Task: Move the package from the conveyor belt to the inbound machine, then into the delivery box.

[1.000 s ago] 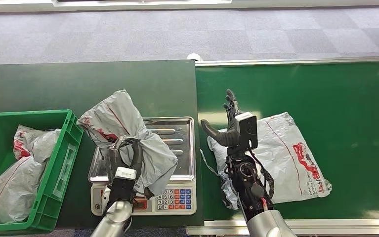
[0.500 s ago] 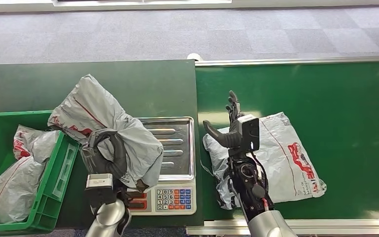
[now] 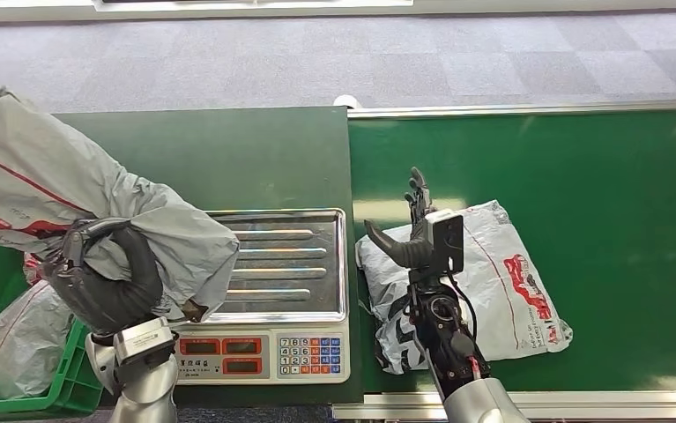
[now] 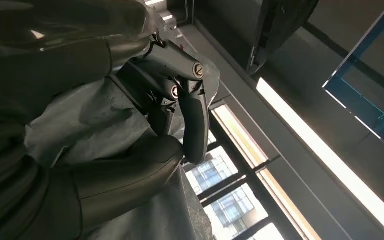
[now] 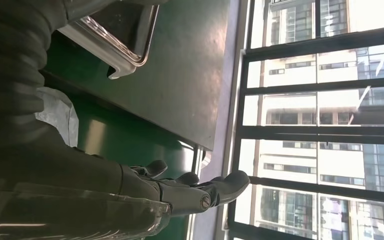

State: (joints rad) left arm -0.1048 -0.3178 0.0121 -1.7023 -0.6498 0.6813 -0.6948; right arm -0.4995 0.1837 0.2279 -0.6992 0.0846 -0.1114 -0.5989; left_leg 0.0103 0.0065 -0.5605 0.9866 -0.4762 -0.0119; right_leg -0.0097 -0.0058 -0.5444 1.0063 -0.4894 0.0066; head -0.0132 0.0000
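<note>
My left hand [image 3: 109, 282] grips a crumpled grey package [image 3: 70, 207] with red print, lifted in the air over the left edge of the scale and the green delivery box [image 3: 65, 388]. In the left wrist view the dark fingers [image 4: 192, 115] wrap the grey plastic [image 4: 94, 125]. The scale's steel tray [image 3: 290, 264] is bare. A second grey package [image 3: 493, 282] lies flat on the green conveyor belt [image 3: 581, 176]. My right hand [image 3: 409, 233] hovers open above that package's left end, fingers [image 5: 200, 192] spread.
The delivery box at the lower left holds other grey packages [image 3: 12, 339]. The scale's keypad and red display [image 3: 263, 352] face me. A dark green table [image 3: 228, 154] carries the scale. Grey carpet [image 3: 316, 62] lies beyond.
My left hand has lifted the grey package off the scale tray and swung it up and left over the green box. The package on the belt has drifted slightly left.
</note>
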